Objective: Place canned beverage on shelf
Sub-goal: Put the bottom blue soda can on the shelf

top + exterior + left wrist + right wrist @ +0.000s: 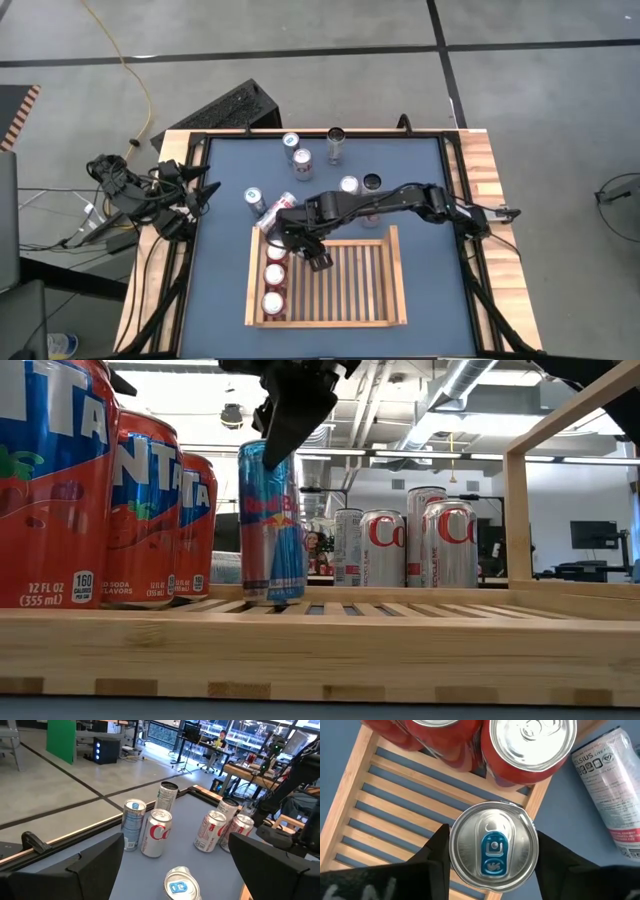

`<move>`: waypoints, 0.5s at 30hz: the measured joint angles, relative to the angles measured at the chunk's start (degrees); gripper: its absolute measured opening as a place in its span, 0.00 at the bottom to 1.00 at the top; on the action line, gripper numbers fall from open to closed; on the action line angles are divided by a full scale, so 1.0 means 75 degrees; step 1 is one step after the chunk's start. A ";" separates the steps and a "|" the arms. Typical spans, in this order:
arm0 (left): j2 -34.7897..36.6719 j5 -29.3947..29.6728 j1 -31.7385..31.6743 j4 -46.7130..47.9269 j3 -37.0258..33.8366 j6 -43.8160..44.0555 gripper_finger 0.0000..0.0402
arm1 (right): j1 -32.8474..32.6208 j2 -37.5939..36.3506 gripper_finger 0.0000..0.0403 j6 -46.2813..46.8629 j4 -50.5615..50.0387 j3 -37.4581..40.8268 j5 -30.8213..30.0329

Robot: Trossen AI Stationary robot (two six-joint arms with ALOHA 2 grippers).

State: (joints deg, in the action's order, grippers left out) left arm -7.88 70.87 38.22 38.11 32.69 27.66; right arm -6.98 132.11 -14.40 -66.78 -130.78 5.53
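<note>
The right gripper (492,851) hangs over the back left corner of the shelf (388,300), its fingers set either side of the top of a slim blue-and-silver can (271,522). In the low view that can stands upright with its base on the slats, just beside the row of red cans (115,505). Whether the fingers actually press the can or have just cleared it I cannot tell; in the right wrist view they sit tight against its rim with no clear gap. That is where the risk lies, as I judge it: the can is tall and narrow, so if one finger drags on the rim as the gripper lifts away, the can could tip toward the nearest red can or out over the low rim. A sideways pull rather than a straight rise would do the same. A silver can (616,790) lies on its side on the surface just outside the shelf, close to the gripper, and a swinging finger could nudge it. The left gripper (170,870) waits well away at the surface's edge, fingers spread wide and empty.
</note>
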 joint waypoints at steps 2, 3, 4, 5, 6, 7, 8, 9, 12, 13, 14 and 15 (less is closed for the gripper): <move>0.0000 -0.0003 0.0000 0.0000 0.0000 0.0012 0.87 | 0.0000 0.0000 0.45 -0.0048 0.0030 0.0000 -0.0004; 0.0001 -0.0002 0.0000 -0.0001 0.0000 0.0038 0.87 | 0.0000 0.0000 0.44 -0.0060 0.0041 0.0000 -0.0007; 0.0002 -0.0001 0.0002 -0.0003 0.0000 0.0072 0.87 | 0.0000 0.0000 0.44 -0.0066 0.0053 0.0000 -0.0007; 0.0002 -0.0003 0.0001 -0.0003 0.0000 0.0085 0.87 | -0.0010 0.0000 0.44 -0.0066 0.0054 0.0000 -0.0007; 0.0001 0.0000 0.0001 -0.0003 0.0000 0.0089 0.87 | -0.0020 0.0000 0.44 -0.0065 0.0054 0.0000 -0.0008; 0.0000 0.0000 0.0001 -0.0003 0.0000 0.0090 0.87 | -0.0020 0.0000 0.44 -0.0059 0.0057 0.0000 -0.0022; 0.0002 0.0000 0.0001 -0.0003 0.0000 0.0090 0.87 | -0.0020 0.0000 0.44 -0.0041 0.0051 0.0000 -0.0034; 0.0000 0.0000 0.0002 -0.0003 0.0000 0.0090 0.87 | -0.0020 -0.0027 0.44 -0.0032 0.0025 0.0000 -0.0060; 0.0000 0.0000 0.0003 -0.0003 0.0000 0.0090 0.87 | -0.0022 -0.0055 0.44 0.0049 -0.0007 0.0001 -0.0134; 0.0000 0.0000 0.0003 -0.0003 0.0000 0.0090 0.87 | -0.0020 -0.0079 0.44 0.0084 -0.0068 -0.0032 -0.0141; 0.0003 0.0000 0.0003 -0.0003 0.0000 0.0090 0.87 | -0.0020 -0.0092 0.44 0.0090 -0.0111 -0.0069 -0.0166; 0.0001 0.0003 0.0001 -0.0003 0.0000 0.0090 0.87 | -0.0017 -0.0105 0.44 0.0088 -0.0099 -0.0100 -0.0179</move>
State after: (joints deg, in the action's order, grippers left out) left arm -7.87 70.89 38.23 38.09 32.69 28.34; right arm -7.11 131.33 -13.74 -67.52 -131.53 4.18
